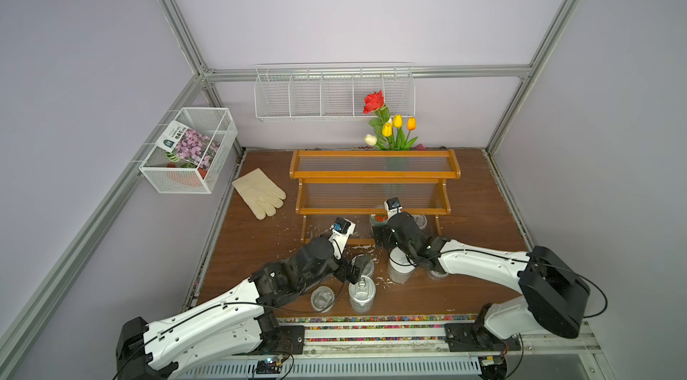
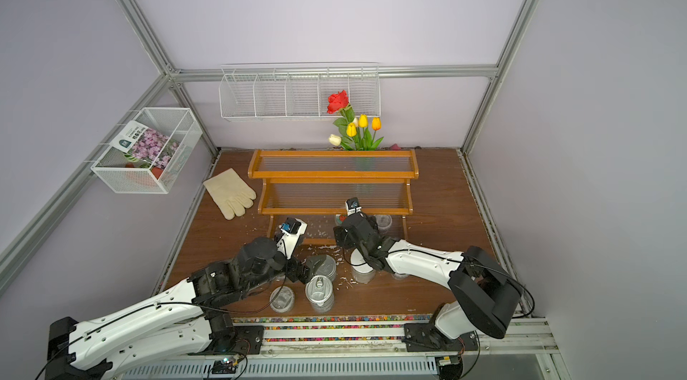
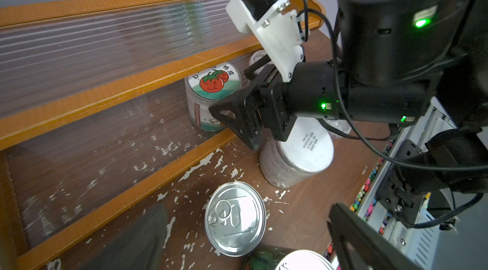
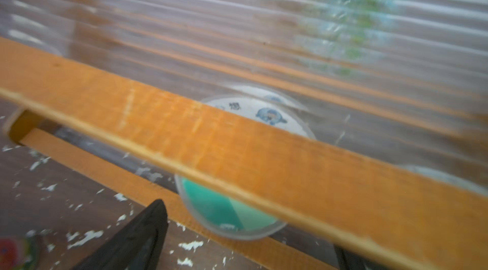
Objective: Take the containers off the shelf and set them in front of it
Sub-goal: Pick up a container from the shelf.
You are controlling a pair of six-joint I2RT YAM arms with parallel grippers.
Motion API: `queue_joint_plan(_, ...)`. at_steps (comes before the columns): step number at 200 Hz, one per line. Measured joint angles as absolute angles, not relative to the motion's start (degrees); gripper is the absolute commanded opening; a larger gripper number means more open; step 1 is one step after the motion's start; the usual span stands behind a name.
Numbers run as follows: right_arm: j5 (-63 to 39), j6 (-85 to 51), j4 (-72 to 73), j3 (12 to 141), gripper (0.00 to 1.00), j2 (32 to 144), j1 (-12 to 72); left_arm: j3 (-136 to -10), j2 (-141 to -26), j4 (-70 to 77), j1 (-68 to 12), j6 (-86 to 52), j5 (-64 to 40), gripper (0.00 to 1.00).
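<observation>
**Clearing the shelf, most of the job done.** The top and middle tiers of the shelf (image 1: 373,174) are bare in both top views. On the tabletop in front of the shelf stand two silver tins (image 1: 361,294), a white-lidded jar (image 1: 399,262) and a clear cup (image 1: 322,298). A second clear cup (image 1: 438,274) shows partly under the right arm.

At least two containers are left on the shelf's lowest tier: the fruit-lid jar (image 3: 213,82) and another clear cup (image 1: 420,220).

The right gripper (image 3: 232,91) reaches into that tier with its jaws spread beside the jar, gripping nothing. The left gripper (image 1: 354,273) is also spread wide and empty, hanging just beside a tin in front of the shelf.
</observation>
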State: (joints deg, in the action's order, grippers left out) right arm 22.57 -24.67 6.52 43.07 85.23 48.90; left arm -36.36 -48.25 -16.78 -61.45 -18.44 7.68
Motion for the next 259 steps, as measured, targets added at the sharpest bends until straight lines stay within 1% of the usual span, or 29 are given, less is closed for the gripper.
queue_joint_plan(38, 24.27, -24.40, 11.40, 43.55, 0.97, 89.01, 48.90, -32.69, -46.61, -15.66, -61.45, -21.10, 9.06, 0.98)
queue_joint_plan(69, 25.06, -23.22, 17.06, 43.55, 0.97, 92.03, 48.90, -32.49, -46.17, -15.68, -61.45, -22.04, 9.87, 0.98)
queue_joint_plan(97, 26.55, -21.71, 21.34, 44.12, 0.95, 94.76, 48.84, -32.34, -46.17, -15.55, -61.39, -22.09, 10.70, 0.98)
queue_joint_plan(111, 26.94, -21.30, 22.41, 45.01, 0.90, 96.23, 48.71, -32.05, -46.41, -15.20, -61.39, -22.28, 10.70, 0.98)
queue_joint_plan(133, 26.89, -20.49, 23.18, 45.98, 0.78, 97.45, 48.62, -31.51, -47.16, -14.85, -61.39, -22.35, 10.72, 0.98)
queue_joint_plan(153, 26.55, -20.27, 23.14, 46.02, 0.71, 97.47, 48.60, -31.40, -47.68, -14.59, -61.39, -22.46, 10.74, 0.98)
queue_joint_plan(183, 24.56, -19.59, 23.11, 45.30, 0.65, 96.49, 48.49, -31.38, -48.49, -13.89, -61.39, -22.48, 11.20, 0.98)
queue_joint_plan(218, 20.56, -18.35, 21.43, 42.85, 0.64, 91.98, 48.93, -31.38, -48.82, -13.50, -61.39, -22.52, 12.16, 0.98)
queue_joint_plan(259, 16.73, -17.34, 18.48, 41.60, 0.64, 84.64, 51.62, -30.94, -48.53, -12.49, -61.39, -23.18, 14.17, 0.98)
